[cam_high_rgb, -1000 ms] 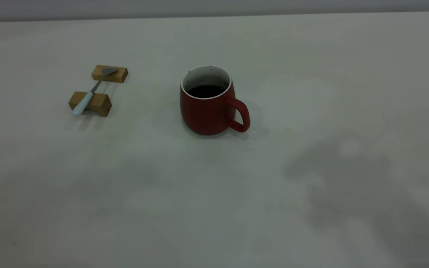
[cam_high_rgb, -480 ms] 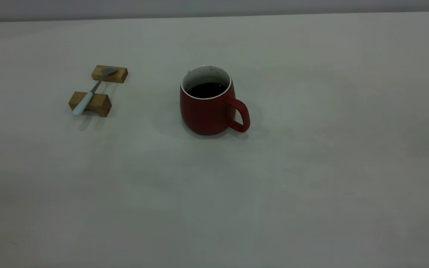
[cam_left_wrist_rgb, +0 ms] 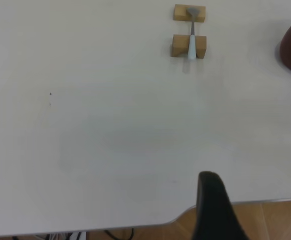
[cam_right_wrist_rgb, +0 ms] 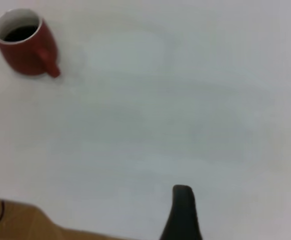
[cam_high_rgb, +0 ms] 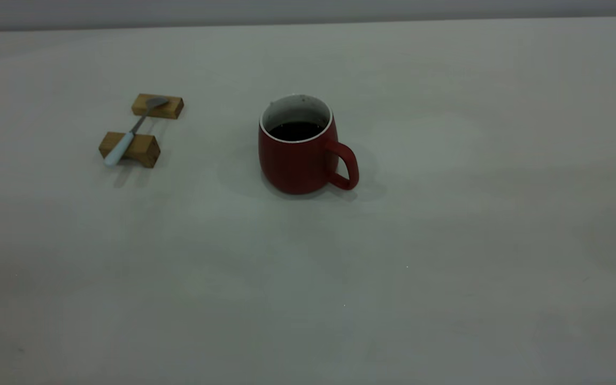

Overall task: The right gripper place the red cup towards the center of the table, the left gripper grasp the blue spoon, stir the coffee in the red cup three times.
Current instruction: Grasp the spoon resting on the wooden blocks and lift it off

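The red cup [cam_high_rgb: 298, 152] stands upright near the middle of the table [cam_high_rgb: 447, 240]; it holds the coffee [cam_high_rgb: 296, 130], a dark, nearly black pool lying well below the white rim, with a few dark flecks on the white inner wall above it; its loop handle points to about 4 o'clock in the exterior view; the body is rounded, matt dark red, wider at the belly than at the mouth

At about 9 o'clock from the cup, well apart from it, the blue spoon [cam_high_rgb: 126, 137] lies bridged across two small wooden blocks [cam_high_rgb: 142, 128]; its grey metal bowl rests on the farther block and its pale blue handle on the nearer one, the handle end jutting past the block toward 7 o'clock; the blocks are plain tan wood, squared, set side by side with a gap between them

The table is a smooth off-white sheet with a rounded corner at the far right; broad bare room lies all around cup and spoon, most of it on the right half and the near side

The left gripper [cam_left_wrist_rgb: 213, 210] hangs over the near table edge, far from the spoon; only one black tapered finger shows, but it is spread open; the right gripper [cam_right_wrist_rgb: 181, 215] likewise shows a single black finger above the table edge, far from the cup, and it too is spread open
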Robot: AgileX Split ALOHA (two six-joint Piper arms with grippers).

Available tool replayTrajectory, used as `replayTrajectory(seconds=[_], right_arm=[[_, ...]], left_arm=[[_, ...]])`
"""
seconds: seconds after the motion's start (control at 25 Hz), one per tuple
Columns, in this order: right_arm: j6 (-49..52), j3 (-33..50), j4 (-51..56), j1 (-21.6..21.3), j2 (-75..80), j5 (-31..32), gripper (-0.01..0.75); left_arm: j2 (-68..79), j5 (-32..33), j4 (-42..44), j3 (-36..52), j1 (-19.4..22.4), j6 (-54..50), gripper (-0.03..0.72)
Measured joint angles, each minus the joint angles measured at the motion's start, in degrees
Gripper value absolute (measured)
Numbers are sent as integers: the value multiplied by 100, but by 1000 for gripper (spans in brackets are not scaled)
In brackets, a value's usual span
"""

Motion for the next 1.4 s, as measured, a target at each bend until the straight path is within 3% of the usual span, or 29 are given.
replayTrajectory(seconds=[0.32, 1.0, 1.28, 1.4], right_arm=[[65, 2, -24, -172, -294, 19, 655], [65, 2, -24, -178, -294, 25, 294], [65, 2, -24, -178, -294, 33, 226], [65, 2, -24, -178, -294, 32, 226]], left_arm=[[0, 0, 0, 0, 0, 0, 498], [0, 0, 2, 0, 0, 0, 498], [600, -70, 239, -122, 0, -374, 505], [1669, -561, 329, -337, 0, -417, 548]])
